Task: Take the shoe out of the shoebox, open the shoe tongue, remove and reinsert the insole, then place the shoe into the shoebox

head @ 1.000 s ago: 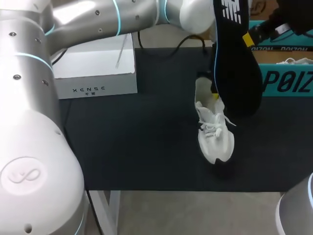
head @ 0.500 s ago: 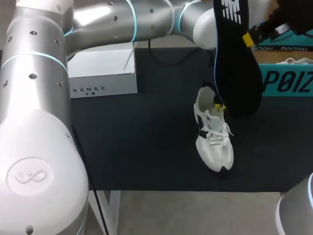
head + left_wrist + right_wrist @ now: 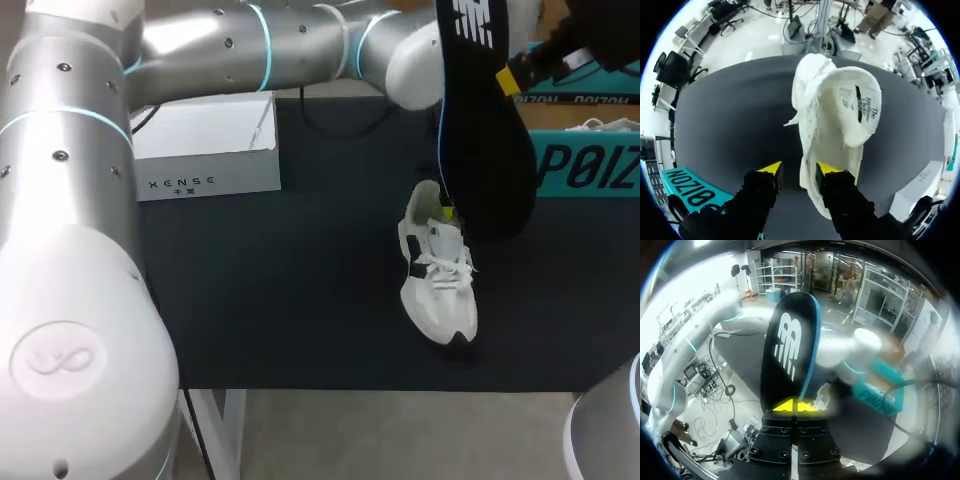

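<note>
A white shoe (image 3: 437, 275) lies on the black mat (image 3: 280, 290), toe toward the front edge. In the left wrist view the shoe (image 3: 835, 115) shows its open heel and pale lining. My left gripper (image 3: 799, 169) stands open at the heel, with the shoe's side wall between its fingers and a gap beside one tip. In the head view this left gripper (image 3: 445, 212) is mostly hidden behind the insole. The black insole (image 3: 482, 120) hangs upright over the shoe's heel. My right gripper (image 3: 790, 405) is shut on the insole (image 3: 787, 350).
A teal shoebox (image 3: 585, 160) stands at the mat's right edge, with another white shoe partly showing in it. A white box (image 3: 205, 150) sits at the back left. The left arm (image 3: 260, 45) spans the back of the table.
My left gripper has opened at the shoe's heel. The shoe has turned slightly and settled on the mat. The left arm has shifted right. The right arm and insole have not moved.
</note>
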Controlling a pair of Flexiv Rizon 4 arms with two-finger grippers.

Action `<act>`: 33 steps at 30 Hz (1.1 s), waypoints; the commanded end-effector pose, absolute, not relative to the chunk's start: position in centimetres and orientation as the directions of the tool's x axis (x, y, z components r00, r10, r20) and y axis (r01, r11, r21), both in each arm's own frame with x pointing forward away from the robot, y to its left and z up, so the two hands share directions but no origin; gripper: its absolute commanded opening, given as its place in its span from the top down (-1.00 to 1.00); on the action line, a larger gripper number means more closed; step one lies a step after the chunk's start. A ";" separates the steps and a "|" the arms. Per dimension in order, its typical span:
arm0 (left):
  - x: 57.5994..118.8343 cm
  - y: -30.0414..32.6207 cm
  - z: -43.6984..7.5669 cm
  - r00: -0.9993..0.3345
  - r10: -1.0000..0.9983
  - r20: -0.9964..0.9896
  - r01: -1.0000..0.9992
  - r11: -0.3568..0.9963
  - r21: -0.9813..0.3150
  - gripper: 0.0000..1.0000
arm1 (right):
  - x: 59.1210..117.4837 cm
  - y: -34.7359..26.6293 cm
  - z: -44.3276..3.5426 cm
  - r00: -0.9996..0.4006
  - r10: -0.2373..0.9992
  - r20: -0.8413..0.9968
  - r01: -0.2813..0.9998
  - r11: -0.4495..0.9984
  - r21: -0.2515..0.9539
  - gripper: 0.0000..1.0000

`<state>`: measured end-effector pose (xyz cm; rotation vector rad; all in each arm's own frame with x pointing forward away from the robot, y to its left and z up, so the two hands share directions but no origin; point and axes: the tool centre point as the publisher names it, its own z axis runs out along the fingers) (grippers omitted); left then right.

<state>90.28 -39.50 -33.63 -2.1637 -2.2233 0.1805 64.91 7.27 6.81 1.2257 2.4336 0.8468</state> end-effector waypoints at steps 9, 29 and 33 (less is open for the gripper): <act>92.9 -33.3 -22.3 -0.150 0.785 -0.601 0.969 0.239 0.070 -1.00 | 65.1 7.4 6.9 -0.596 0.803 0.008 0.637 0.467 0.614 1.00; 92.2 -26.1 -18.1 -0.270 0.492 -0.828 0.906 0.421 -0.046 -1.00 | 65.1 7.4 6.9 -0.596 0.803 0.008 0.637 0.467 0.614 1.00; 92.2 -26.1 -18.1 -0.270 0.492 -0.828 0.906 0.421 -0.046 -1.00 | 65.1 7.4 6.9 -0.596 0.803 0.008 0.637 0.467 0.614 1.00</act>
